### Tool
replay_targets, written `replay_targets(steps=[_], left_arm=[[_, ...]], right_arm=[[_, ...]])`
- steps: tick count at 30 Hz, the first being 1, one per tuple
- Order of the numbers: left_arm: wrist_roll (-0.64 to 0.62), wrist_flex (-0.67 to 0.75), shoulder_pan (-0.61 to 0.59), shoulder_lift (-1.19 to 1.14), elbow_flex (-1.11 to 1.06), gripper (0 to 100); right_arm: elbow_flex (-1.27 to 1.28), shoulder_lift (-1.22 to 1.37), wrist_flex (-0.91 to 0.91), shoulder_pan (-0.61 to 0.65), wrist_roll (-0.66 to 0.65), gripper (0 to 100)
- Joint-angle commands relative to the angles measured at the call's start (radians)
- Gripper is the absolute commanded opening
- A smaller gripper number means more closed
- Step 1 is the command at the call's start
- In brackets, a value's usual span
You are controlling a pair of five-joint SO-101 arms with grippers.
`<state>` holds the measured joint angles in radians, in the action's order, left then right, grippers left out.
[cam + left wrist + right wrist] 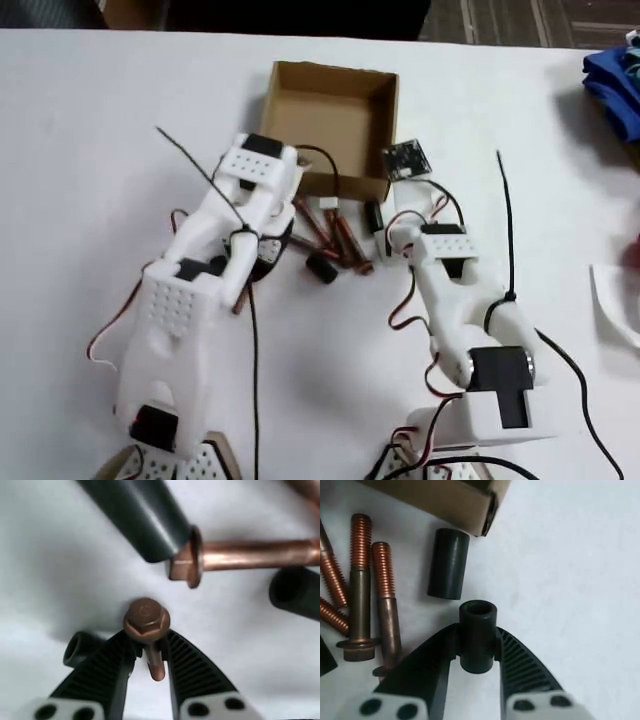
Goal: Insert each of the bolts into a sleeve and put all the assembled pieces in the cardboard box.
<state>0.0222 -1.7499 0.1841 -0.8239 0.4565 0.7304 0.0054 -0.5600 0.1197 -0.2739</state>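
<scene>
The left tool [148, 647] was clamped on a copper bolt [146, 620]. The right tool [477, 650] gripped a black sleeve [478, 620].

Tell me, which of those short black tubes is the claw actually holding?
The black cylindrical sleeve clamped in the right gripper. The nearest other black sleeve lies loose on the white table beside the brown cardboard box.

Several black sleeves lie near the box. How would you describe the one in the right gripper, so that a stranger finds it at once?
Find the cardboard box, then the right gripper close to its corner. The sleeve is clamped between the ribbed black fingers with its open end showing, while the neighbouring sleeve lies loose beside the copper bolts.
</scene>
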Motion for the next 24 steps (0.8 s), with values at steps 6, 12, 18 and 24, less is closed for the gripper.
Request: replay_targets(steps=[6,12,18,24], left_arm=[[0.012,-0.014,0.034,0.015,0.053,3],[-0.100,-0.006,0.031,0.005,0.117,9],[-0.196,0.058,0.031,0.005,0.119,16],[-0.196,0.068,0.038,0.003,0.117,8]], right_arm=[[-0.046,-0.005,0.001,-0.004,-0.009,2.0],[-0.046,-0.005,0.001,-0.004,-0.009,2.0],[-0.046,-0.005,0.001,-0.004,-0.009,2.0],[-0.046,-0.005,-0.001,-0.004,-0.009,2.0]])
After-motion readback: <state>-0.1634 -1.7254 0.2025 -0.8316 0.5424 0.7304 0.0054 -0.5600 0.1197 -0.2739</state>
